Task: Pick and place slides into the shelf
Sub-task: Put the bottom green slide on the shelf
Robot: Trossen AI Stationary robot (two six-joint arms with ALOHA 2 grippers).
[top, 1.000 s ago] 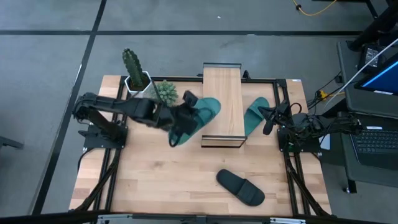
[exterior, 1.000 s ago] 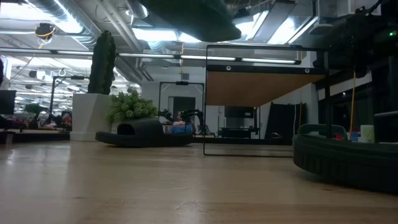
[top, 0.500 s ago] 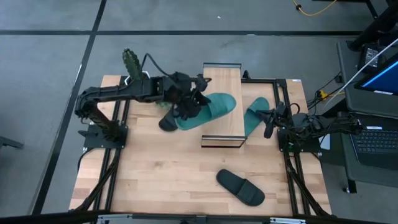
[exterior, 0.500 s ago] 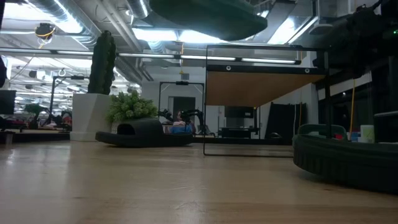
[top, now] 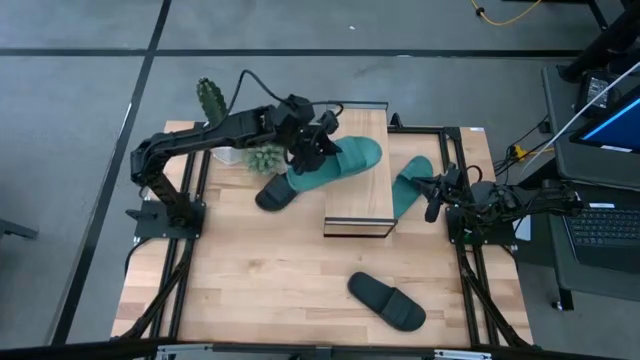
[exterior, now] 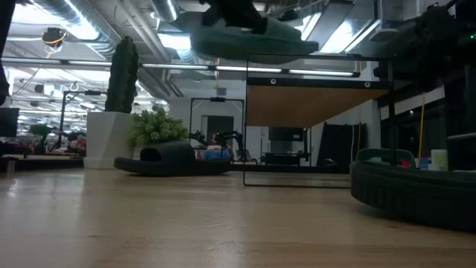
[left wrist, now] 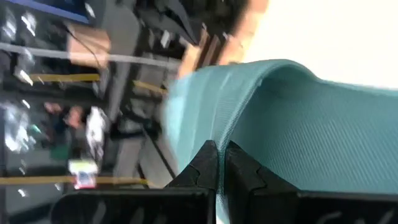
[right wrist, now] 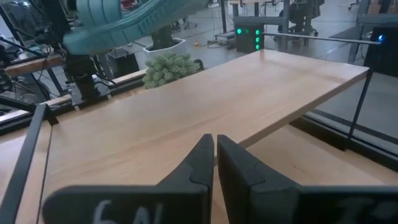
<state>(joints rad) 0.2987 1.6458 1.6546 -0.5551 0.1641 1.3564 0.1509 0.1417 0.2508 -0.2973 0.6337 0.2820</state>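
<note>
My left gripper [top: 318,152] is shut on a teal slide [top: 338,166], which hangs in the air over the left edge of the shelf [top: 357,190]. The low view shows this slide [exterior: 253,41] just above the shelf's plank top [exterior: 312,104]. A black slide [top: 274,193] lies sole down on the table left of the shelf. A second teal slide [top: 410,186] lies right of the shelf, and a second black slide [top: 387,301] lies near the near edge. My right gripper [top: 430,197] waits shut beside the shelf's right side. My left gripper pinches a thin ribbed edge of the teal slide [left wrist: 231,127] between its two fingers [left wrist: 205,163]; it looks like the strap's rim. The fingers slant down from the table's left. The slide is lifted clear and roughly level, with one end over the shelf top.
A tall cactus in a white pot [top: 212,105] and a small bushy plant [top: 264,156] stand at the table's far left, close under my left arm. Open tabletop [top: 260,270] lies on the near left. A laptop [top: 610,150] sits off the table's right.
My left gripper has carried the teal slide toward the far edge and toward the right, from over the table left of the shelf to over the shelf's left edge. The slide has turned about so it lies more across the shelf. The black slides have stayed put.
</note>
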